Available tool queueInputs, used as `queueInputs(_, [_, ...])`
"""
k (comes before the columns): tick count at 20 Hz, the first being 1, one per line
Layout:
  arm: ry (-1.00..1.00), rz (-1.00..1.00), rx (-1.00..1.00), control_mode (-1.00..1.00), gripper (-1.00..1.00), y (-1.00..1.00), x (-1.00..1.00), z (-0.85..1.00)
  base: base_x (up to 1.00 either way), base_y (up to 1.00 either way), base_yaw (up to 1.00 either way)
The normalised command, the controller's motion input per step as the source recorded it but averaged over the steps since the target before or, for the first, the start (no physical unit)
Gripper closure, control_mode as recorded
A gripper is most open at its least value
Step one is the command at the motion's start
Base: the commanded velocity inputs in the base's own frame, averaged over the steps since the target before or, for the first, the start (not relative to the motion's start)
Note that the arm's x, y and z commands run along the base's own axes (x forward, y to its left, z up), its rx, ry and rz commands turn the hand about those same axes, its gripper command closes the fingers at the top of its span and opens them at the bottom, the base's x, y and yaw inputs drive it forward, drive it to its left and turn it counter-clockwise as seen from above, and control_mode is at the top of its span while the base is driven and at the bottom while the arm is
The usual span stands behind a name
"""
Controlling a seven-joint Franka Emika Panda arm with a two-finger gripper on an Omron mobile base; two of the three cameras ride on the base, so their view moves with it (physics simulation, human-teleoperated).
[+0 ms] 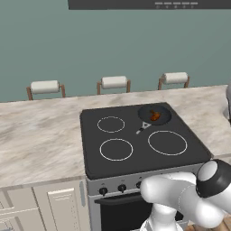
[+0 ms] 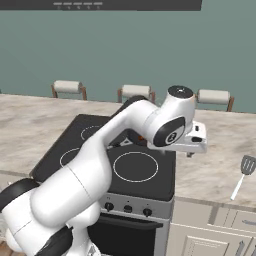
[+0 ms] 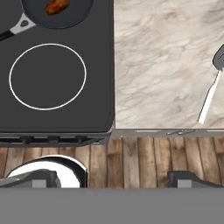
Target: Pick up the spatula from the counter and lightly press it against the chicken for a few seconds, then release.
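Item 1: gripper [image 3: 113,178]. I read the fingers as spread wide with nothing between them. In the right base view it hangs above the right edge of the stove [image 2: 135,170].

Item 2: spatula [image 2: 241,179]. It lies flat on the counter [image 2: 210,170] right of the stove, well apart from the gripper, with its head away from the front edge and its pale handle toward it.

Item 3: chicken [image 1: 154,116]. It sits in the dark pan [image 1: 164,118] on the stove's rear right burner.
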Motion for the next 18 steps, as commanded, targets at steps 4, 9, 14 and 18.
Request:
queueInputs(4, [-0.01,0.0,-0.07,-1.0,-1.0,-0.21,0.0,-0.23,0.0,0.0,0.0])
queueInputs(9, [0.0,0.0,-0.13,-1.0,-1.0,-0.31,0.0,-0.2,0.0,0.0,0.0])
queueInputs(14, [0.01,0.0,-0.11,-1.0,-1.0,-0.38,0.0,-0.14,0.0,0.0,0.0])
queueInputs(18, [0.0,0.0,-0.01,-1.0,-1.0,-0.44,-0.02,-0.02,0.0,0.0,0.0])
